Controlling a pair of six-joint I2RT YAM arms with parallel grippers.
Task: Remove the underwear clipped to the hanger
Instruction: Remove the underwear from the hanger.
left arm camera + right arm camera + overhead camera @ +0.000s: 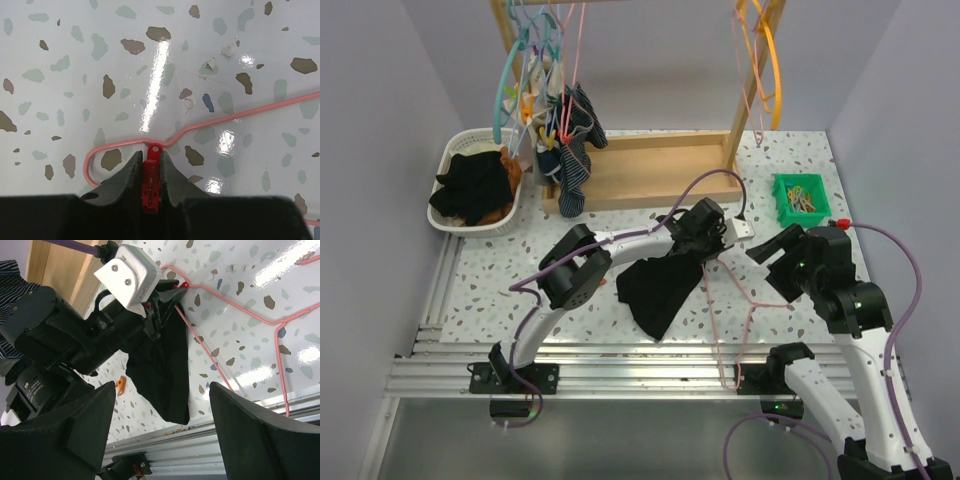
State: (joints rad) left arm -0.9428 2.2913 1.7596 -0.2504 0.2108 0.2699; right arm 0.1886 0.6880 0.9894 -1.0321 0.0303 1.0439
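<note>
Looks like the unclipping step to me: left pincer [150, 157] is nipped onto the red clip [151, 186] on the pink hanger [240, 116], black underwear [660, 285] sprawled beside that hanger, right pincer [157, 390] wide open and empty nearby, so next it needs a squeeze and tug.

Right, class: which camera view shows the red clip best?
Left wrist: the red clip sits close up between the fingers, on the pink hanger. Right wrist shows it as a speck; the top view hides it.
</note>
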